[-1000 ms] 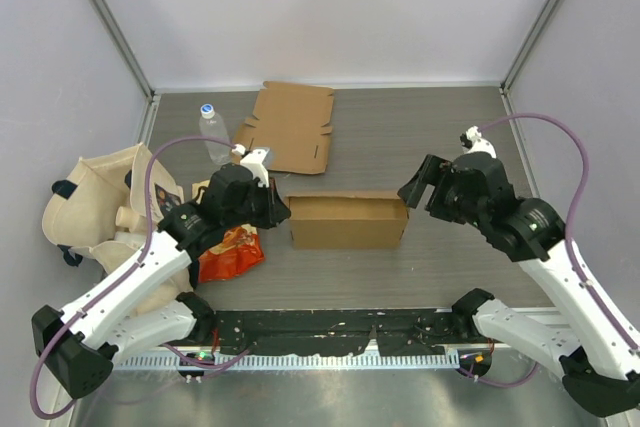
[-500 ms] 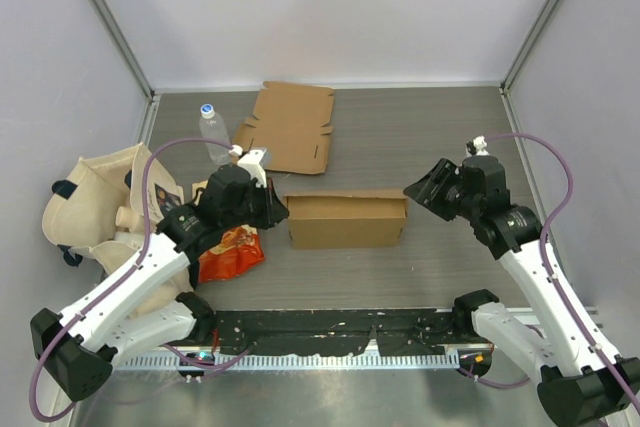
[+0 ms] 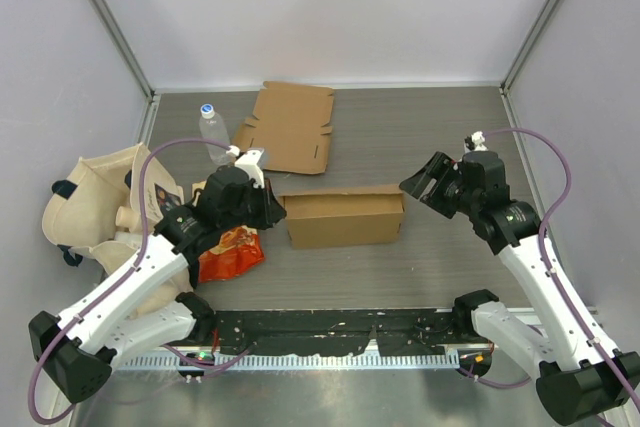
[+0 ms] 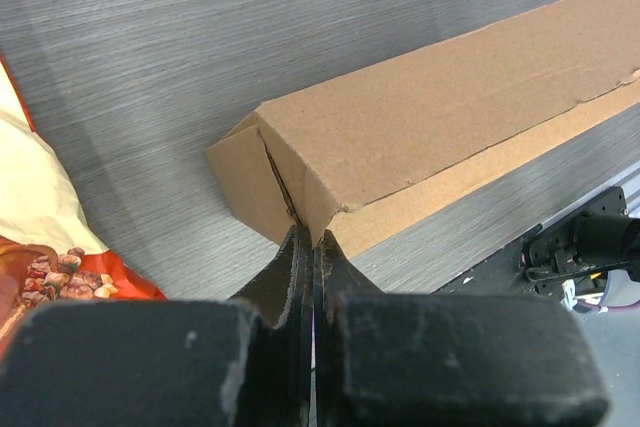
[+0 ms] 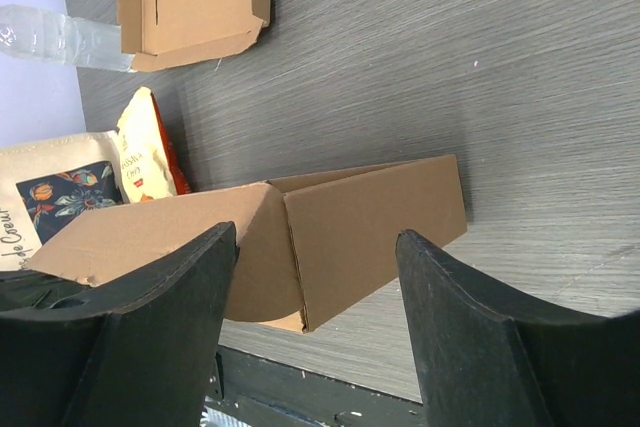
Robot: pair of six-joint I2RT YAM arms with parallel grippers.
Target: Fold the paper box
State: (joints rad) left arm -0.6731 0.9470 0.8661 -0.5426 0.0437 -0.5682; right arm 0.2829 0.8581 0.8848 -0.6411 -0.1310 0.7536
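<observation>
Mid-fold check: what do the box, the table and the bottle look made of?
Box: matte brown cardboard, probably corrugated; creased folds and raw cut edges. Table: dark grey with fine brushed-looking streaks; metal or laminate, unclear. Bottle: clear plastic, it seems; see-through body.

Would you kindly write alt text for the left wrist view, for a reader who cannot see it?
The shut left gripper touches its fingertips to the near corner of a long cardboard box held up above the grey table. A snack bag shows at the left edge.
</observation>
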